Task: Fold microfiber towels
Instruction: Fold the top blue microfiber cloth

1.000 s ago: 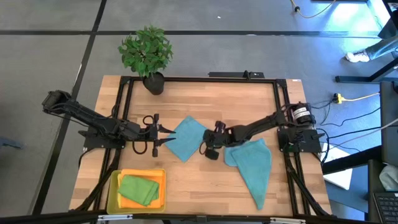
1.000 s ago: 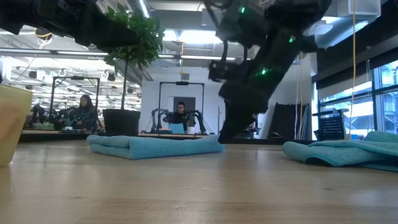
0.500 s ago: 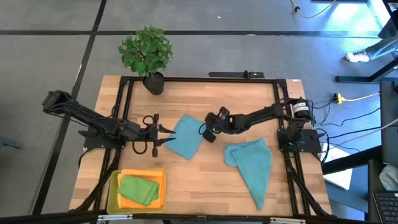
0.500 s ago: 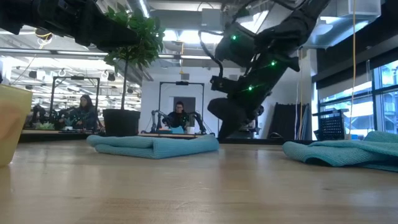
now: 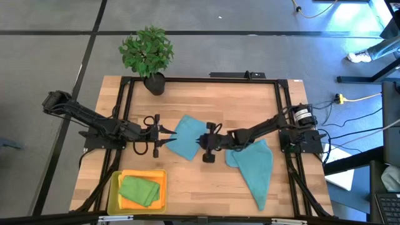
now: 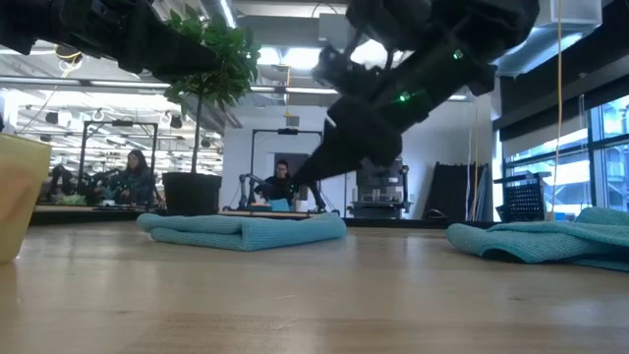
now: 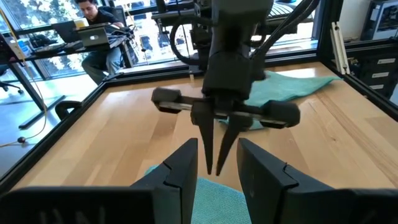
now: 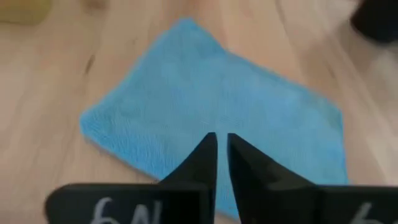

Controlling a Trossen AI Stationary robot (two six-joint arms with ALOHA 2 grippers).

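A folded teal-blue towel (image 5: 186,138) lies near the middle of the desk (image 5: 200,94), and everything else can be placed from it. The left claw (image 5: 164,138) sits at the towel's edge on the side toward the left arm, its fingers (image 7: 180,171) spread a little with nothing between them, well above the cloth. The right claw (image 5: 201,140) points at the opposite edge of the same towel, just over the cloth; in the right wrist view its two fingers (image 8: 200,158) are nearly pressed together with only a thin slit between them, and nothing is pinched in them. A second teal-blue towel (image 5: 255,167), loose and unfolded, lies beside the folded one on the right arm's side, partly under that arm. A yellow tray (image 5: 114,194) with a green towel (image 5: 139,190) folded in it stands at the front desk corner on the left arm's side. A potted plant (image 5: 147,56) stands at the far desk edge beyond the folded towel.
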